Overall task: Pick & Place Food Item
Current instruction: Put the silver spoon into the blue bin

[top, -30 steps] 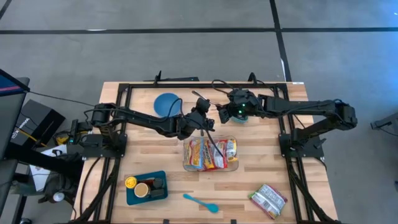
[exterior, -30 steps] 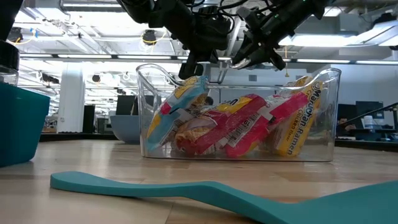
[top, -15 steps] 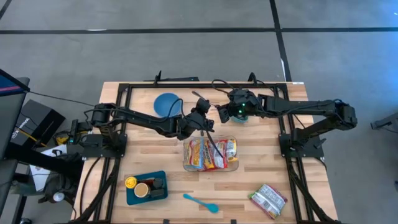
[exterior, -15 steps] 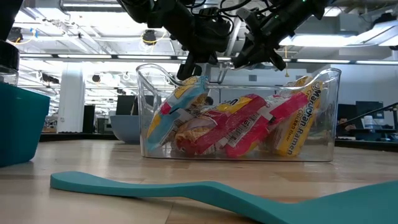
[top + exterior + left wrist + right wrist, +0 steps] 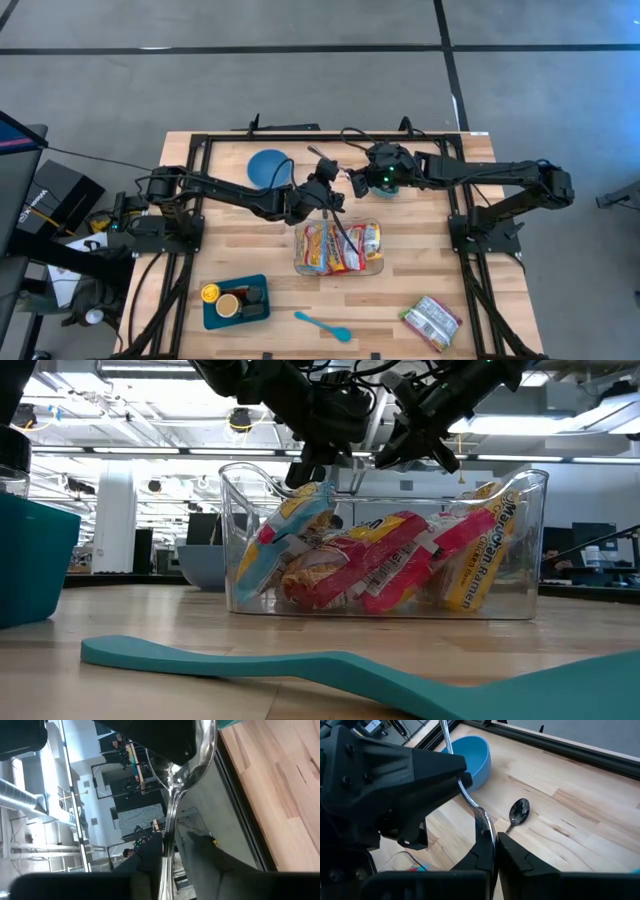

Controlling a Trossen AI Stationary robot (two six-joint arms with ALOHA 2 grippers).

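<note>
Ramen packets (image 5: 338,247) sit packed inside the clear bin (image 5: 235,540), and one more packet (image 5: 432,322) lies on the table (image 5: 420,250) well apart from the bin, toward its near right corner. None of them is in my grasp. Both my grippers hang well above and beyond the bin's far rim, almost touching each other. The fingers of my right gripper (image 5: 492,837) are pressed together on the bowl of a metal spoon (image 5: 470,795), whose other end is at my left gripper (image 5: 325,195). Whether the left fingers are clamped or parted, I cannot tell.

The risk, as I judge it, is this handover. If either side pulls or lets go unevenly, the utensil could twist, slip and drop. With the grippers this close, a small sideways move could also knock them together.
</note>
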